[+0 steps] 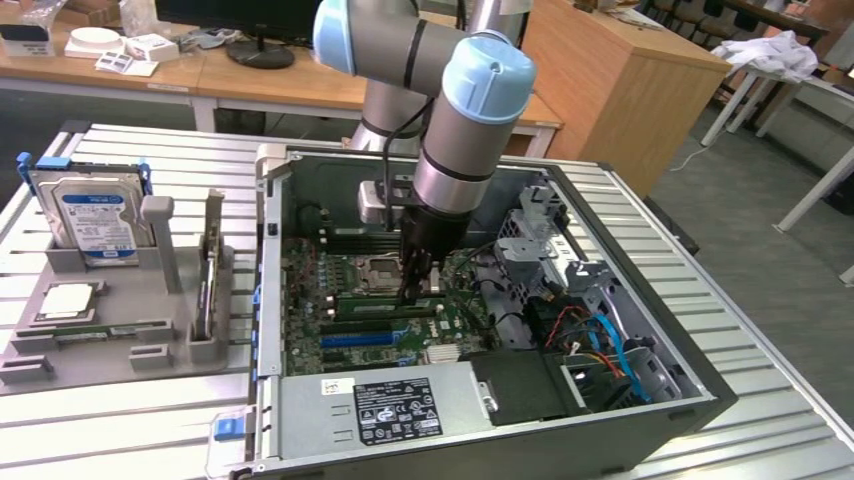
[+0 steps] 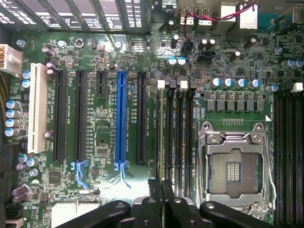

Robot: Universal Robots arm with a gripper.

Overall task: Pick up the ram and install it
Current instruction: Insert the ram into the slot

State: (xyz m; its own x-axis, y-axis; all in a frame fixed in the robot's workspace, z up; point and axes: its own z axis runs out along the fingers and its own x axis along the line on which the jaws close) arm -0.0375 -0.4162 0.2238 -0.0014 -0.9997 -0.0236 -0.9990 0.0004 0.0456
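grey slatted metal forms the worktop, which carries an open computer case lying on its side. at the near edge of the case sits the power supply, its label facing up. beside it, in the near corner on the exterior view's right, lies a bundle of blue and orange cables.

beyond the power supply lies the green motherboard. the long blue slot comes first, then a black slot, then the memory slots.

the ram stands on edge in the memory slot nearest the blue slot, as a long green strip running along that slot. the gripper points straight down onto it.

in the wrist view the black fingers stand almost together, with a narrow slit between them in line with that slot. the gripper is therefore clenched on the thin top edge of the ram.

just past the memory slots is the processor socket, with its metal frame closed over a bare contact field. further slots lie on its far side. the perforated drive cage stands at the far corner of the case, on the exterior view's right.

on the exterior view's left of the worktop, well apart from the case, rests a grey fixture.
- a processor chip lies flat in it.
- an expansion card stands on edge in it.
- a hard drive stands upright at its far end.

the robot arm descends from the far side. wooden desks stand behind it.
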